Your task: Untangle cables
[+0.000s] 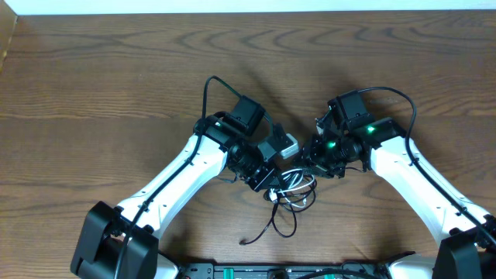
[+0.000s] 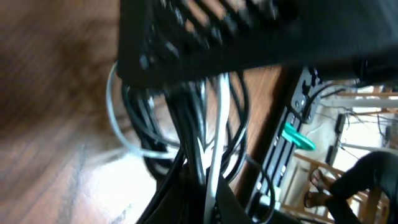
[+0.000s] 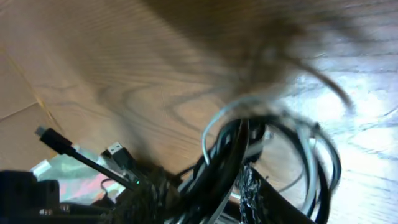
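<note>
1. Overhead: both white arms meet at centre, over the brown wood-grain surface (image 1: 116,62).
2. The tangled bundle of black and white cables (image 1: 294,190) sits between the two tool heads, just below them in frame.
3. The left tool (image 1: 267,177) reaches in from the left and touches the bundle's left side. The right tool (image 1: 310,159) comes in from the right at the bundle's upper edge.
4. A thin black cable tail (image 1: 260,229) runs out of the bundle toward the front edge and lies flat on the surface.
5. Left wrist, blurred: the cable strands (image 2: 199,124) converge between the fingers of the left tool (image 2: 205,193). It is narrow and pinching the bundle. A dark mass, too blurred to identify, fills the top of the frame.
6. Right wrist, heavy blur: cable loops (image 3: 242,155) rise from the right tool (image 3: 205,199). Cannot tell whether it is clamped or just against the loops.
7. A black USB plug (image 3: 115,149) sticks out at lower left of that view.
</note>
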You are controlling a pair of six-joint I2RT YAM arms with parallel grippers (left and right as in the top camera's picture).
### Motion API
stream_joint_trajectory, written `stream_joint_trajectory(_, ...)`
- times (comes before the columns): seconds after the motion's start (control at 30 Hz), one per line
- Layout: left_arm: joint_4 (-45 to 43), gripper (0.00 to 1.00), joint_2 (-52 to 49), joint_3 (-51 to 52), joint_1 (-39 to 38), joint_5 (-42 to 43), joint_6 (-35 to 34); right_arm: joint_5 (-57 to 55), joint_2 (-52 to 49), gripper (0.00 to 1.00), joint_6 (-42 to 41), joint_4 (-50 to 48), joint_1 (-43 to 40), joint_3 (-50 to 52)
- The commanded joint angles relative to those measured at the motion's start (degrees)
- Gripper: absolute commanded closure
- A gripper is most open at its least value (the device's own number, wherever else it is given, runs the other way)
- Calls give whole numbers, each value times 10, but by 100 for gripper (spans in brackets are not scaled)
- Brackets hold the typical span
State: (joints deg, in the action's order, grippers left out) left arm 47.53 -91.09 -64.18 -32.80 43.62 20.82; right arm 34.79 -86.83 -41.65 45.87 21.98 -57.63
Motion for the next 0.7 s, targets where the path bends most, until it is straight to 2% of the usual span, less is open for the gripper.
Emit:
stream_joint_trajectory(0.0, -17, 92, 4, 2, -1, 23, -17, 35, 1, 69, -1, 3, -1, -2)
stream_joint_trajectory(0.33, -29, 92, 4, 2, -1, 22, -27, 31, 1, 99, 0, 3, -1, -2)
stream_joint_trajectory(0.53, -29, 93, 4, 2, -1, -33, -59, -12, 1, 99, 2, 16, -1, -2)
stream_joint_trajectory(0.67, -29, 93, 4, 2, -1, -73, -81, -44, 1, 99, 44, 29, -1, -2)
